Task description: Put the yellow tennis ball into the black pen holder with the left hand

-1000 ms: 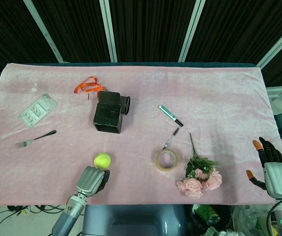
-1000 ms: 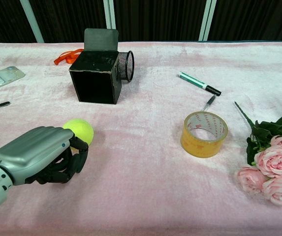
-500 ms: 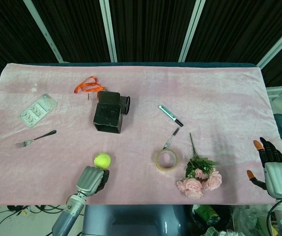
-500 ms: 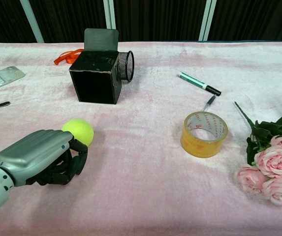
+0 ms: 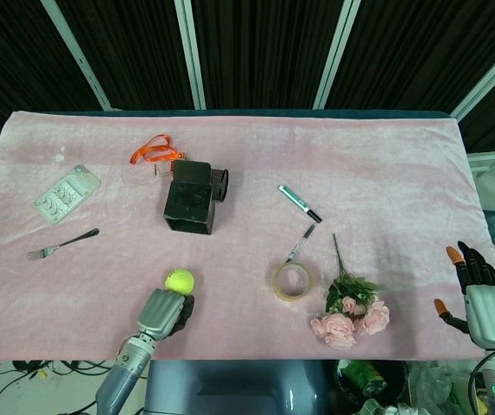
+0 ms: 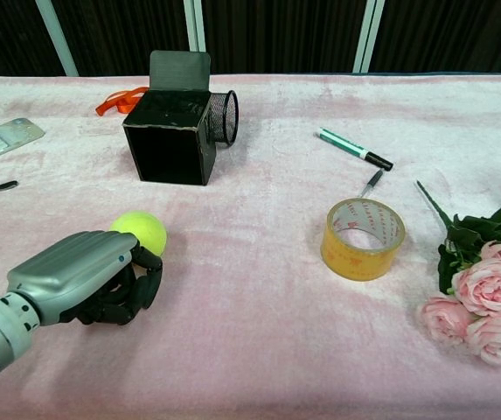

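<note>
The yellow tennis ball lies on the pink cloth near the front edge. My left hand sits just in front of it, palm down, fingers curled under with nothing in them; its fingertips reach the ball's near side. The black pen holder lies on its side farther back, its square mouth facing me, with a mesh cup behind it. My right hand hovers at the table's far right edge with fingers spread and empty, seen only in the head view.
A tape roll and pink flowers lie to the right. A green marker and a small pen lie mid-table. A fork, a plastic pack and an orange ribbon are at the left.
My left hand has crept slightly rightward and forward, closer against the ball. The ball and the right hand have barely moved.
</note>
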Robot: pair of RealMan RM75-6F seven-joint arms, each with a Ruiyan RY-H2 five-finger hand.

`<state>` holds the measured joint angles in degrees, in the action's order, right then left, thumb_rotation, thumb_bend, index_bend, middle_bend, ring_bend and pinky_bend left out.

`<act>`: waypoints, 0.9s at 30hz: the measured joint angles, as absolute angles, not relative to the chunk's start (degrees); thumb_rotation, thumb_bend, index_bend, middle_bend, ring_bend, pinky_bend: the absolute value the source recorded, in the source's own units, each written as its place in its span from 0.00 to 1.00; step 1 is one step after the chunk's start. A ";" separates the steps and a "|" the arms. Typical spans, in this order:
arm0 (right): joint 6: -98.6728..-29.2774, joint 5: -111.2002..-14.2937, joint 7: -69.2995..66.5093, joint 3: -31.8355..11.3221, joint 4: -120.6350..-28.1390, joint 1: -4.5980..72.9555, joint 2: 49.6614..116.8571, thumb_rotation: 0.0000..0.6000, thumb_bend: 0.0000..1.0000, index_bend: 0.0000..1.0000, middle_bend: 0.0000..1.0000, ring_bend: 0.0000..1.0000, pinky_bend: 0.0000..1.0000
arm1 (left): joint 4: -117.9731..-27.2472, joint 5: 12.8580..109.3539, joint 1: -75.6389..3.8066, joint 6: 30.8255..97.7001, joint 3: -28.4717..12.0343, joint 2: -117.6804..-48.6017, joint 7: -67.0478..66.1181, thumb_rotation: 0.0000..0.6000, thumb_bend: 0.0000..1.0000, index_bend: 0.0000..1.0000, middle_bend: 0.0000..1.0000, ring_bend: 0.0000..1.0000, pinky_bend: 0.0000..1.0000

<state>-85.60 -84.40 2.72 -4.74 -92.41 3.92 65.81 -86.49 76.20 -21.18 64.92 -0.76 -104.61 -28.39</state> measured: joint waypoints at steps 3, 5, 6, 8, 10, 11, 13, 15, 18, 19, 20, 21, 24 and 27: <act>-85.51 -84.13 2.66 -4.77 -92.55 3.88 65.78 1.00 0.20 0.05 0.00 0.04 0.15 | -85.48 75.70 -21.61 64.93 -1.87 -105.26 -28.23 1.00 0.67 0.86 0.99 0.98 1.00; -85.45 -83.97 2.65 -4.82 -92.63 3.87 65.73 1.00 0.20 0.05 0.00 0.04 0.15 | -84.96 75.40 -22.06 64.81 -2.66 -105.67 -28.10 1.00 0.67 0.86 0.99 0.98 1.00; -85.42 -83.91 2.65 -4.84 -92.66 3.87 65.72 1.00 0.20 0.05 0.00 0.04 0.15 | -84.68 75.29 -22.32 64.68 -3.02 -105.85 -28.09 1.00 0.67 0.86 0.99 0.98 1.00; -85.33 -83.77 2.72 -4.87 -92.72 3.88 65.70 1.00 0.20 0.05 0.00 0.04 0.15 | -83.68 75.03 -22.98 64.43 -3.94 -106.42 -28.21 1.00 0.67 0.86 0.99 0.98 1.00; -85.27 -83.60 2.80 -4.90 -92.80 3.86 65.68 1.00 0.20 0.05 0.00 0.04 0.15 | -82.26 74.66 -23.63 64.28 -4.92 -107.24 -28.41 1.00 0.67 0.86 0.99 0.98 1.00; -85.24 -83.49 2.81 -4.93 -92.87 3.85 65.67 1.00 0.20 0.05 0.00 0.04 0.15 | -81.59 74.42 -23.93 64.21 -5.41 -107.64 -28.47 1.00 0.67 0.86 0.99 0.98 1.00; -85.21 -83.37 2.80 -4.98 -92.95 3.84 65.65 1.00 0.20 0.05 0.00 0.04 0.15 | -79.93 73.67 -24.69 63.92 -6.69 -108.55 -28.52 1.00 0.67 0.86 0.99 0.98 1.00; -85.15 -83.22 2.77 -5.02 -93.00 3.83 65.62 1.00 0.20 0.05 0.00 0.04 0.15 | -78.49 73.05 -25.48 63.60 -7.90 -109.29 -28.49 1.00 0.67 0.86 0.99 0.98 1.00; -84.97 -82.95 2.79 -5.07 -93.11 3.84 65.59 1.00 0.20 0.05 0.00 0.04 0.15 | -75.99 72.21 -27.25 62.72 -10.02 -110.45 -28.18 1.00 0.67 0.86 0.99 0.98 1.00; -84.94 -82.87 2.83 -5.10 -93.15 3.85 65.59 1.00 0.20 0.05 0.00 0.04 0.15 | -74.97 71.80 -28.14 62.07 -10.90 -110.87 -28.00 1.00 0.67 0.86 0.99 0.98 1.00; -84.91 -82.78 2.87 -5.14 -93.18 3.86 65.60 1.00 0.20 0.05 0.00 0.04 0.15 | -74.21 71.49 -28.81 61.43 -11.49 -111.13 -27.83 1.00 0.67 0.86 0.99 0.98 1.00; -84.89 -82.73 2.90 -5.17 -93.18 3.87 65.61 1.00 0.20 0.05 0.00 0.04 0.15 | -73.48 71.14 -29.47 60.69 -12.02 -111.34 -27.64 1.00 0.67 0.86 0.99 0.98 1.00; -84.82 -82.51 2.95 -5.23 -93.21 3.87 65.61 1.00 0.20 0.05 0.00 0.04 0.15 | -71.15 69.64 -31.91 58.01 -13.96 -111.97 -27.16 1.00 0.67 0.86 0.99 0.98 1.00; -84.83 -82.32 3.08 -5.32 -93.31 3.84 65.64 1.00 0.20 0.05 0.00 0.04 0.15 | -68.29 68.39 -34.28 55.81 -15.66 -112.63 -26.83 1.00 0.67 0.86 0.99 0.98 1.00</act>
